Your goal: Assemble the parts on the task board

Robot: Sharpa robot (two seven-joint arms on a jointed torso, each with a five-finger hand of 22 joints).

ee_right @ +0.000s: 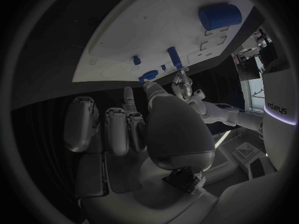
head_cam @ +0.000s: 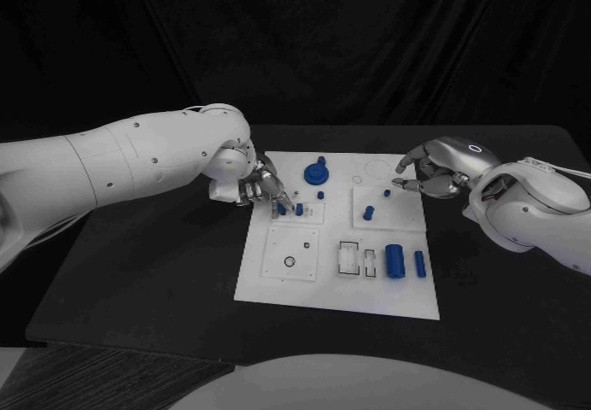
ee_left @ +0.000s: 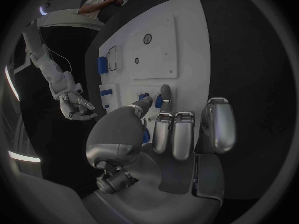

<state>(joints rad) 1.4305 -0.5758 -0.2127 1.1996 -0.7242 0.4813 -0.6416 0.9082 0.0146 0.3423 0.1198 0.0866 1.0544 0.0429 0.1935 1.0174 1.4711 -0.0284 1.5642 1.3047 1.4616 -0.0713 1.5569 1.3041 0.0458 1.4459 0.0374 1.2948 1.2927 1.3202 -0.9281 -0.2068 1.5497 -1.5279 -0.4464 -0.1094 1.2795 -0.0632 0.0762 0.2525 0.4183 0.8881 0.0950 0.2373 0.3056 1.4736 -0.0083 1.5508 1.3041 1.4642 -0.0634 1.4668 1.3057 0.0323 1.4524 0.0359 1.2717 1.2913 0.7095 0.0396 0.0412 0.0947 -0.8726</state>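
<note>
Task board (head_cam: 335, 286) sits mid-table, blue parts standing and lying on it. Left hand (head_cam: 261, 188) pinches a small blue peg (head_cam: 282, 207) at the board's left edge. Right hand (head_cam: 431, 175) hovers over the board's far right corner, fingers curled on nothing.

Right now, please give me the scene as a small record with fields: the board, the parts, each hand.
board: white task board in the middle of the black table
parts: blue cylinder and slimmer blue bar lying at the board's near right; round blue part at its far edge
left hand: fingertips at a small blue peg; grip unclear
right hand: over the board's far right corner, holds nothing visible
</note>
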